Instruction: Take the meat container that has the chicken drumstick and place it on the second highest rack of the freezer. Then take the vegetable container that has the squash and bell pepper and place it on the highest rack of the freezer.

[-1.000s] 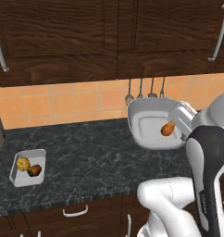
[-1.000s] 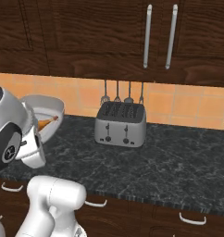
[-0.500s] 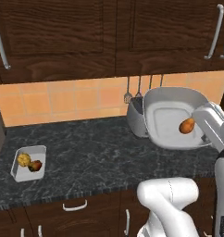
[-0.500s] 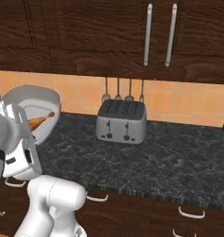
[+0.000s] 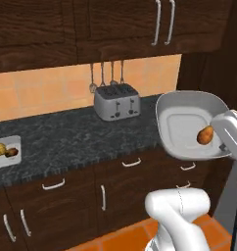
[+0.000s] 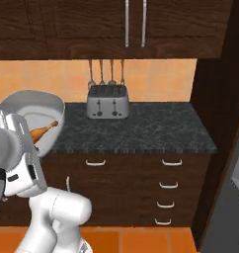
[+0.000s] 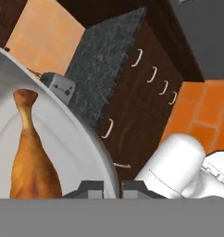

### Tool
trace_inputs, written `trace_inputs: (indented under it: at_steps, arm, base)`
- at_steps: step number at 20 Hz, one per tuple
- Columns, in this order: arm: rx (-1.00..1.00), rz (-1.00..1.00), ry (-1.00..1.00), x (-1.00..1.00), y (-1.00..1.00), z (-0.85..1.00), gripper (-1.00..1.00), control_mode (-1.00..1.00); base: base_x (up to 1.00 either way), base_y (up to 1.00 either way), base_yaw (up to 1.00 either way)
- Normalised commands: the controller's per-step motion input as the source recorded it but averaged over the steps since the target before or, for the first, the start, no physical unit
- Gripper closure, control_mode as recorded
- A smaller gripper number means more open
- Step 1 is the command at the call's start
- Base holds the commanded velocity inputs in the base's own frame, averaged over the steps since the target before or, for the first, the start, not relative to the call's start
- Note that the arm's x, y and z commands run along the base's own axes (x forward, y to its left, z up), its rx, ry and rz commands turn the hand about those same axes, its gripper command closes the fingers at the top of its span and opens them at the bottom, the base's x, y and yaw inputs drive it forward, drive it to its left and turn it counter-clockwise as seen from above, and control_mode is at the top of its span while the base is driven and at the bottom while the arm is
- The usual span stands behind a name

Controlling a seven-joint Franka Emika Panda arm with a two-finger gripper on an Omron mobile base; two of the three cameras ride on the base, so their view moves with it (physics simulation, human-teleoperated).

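Relocated: base swung right, toaster now left of arm. Gripper (image 7: 111, 186) clamped on rim of shallow white meat container (image 5: 181, 125), carried airborne off dark granite surface (image 5: 76, 139), orange-brown chicken drumstick (image 5: 205, 135) inside; freezer approach pending.

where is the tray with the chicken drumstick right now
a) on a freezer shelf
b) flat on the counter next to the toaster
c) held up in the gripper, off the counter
c: the meat container with the chicken drumstick hangs in the air in front of the counter, clamped at its rim by the gripper.

Dark wood cabinets (image 6: 67, 20); orange tile backsplash (image 5: 37, 90); speckled black counter (image 6: 156, 128); orange floor (image 6: 141, 242)
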Motion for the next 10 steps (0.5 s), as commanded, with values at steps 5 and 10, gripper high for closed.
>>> trace_inputs:
  at_steps: [5, 10]
  arm:
    - [0.00, 0.00, 0.00, 0.00, 0.00, 0.00, 1.00, 1.00]
    - [0.00, 0.00, 0.00, 0.00, 0.00, 0.00, 1.00, 1.00]
  base:
    - [-0.33, -0.02, -0.89]
    - [-0.29, 0.00, -0.92]
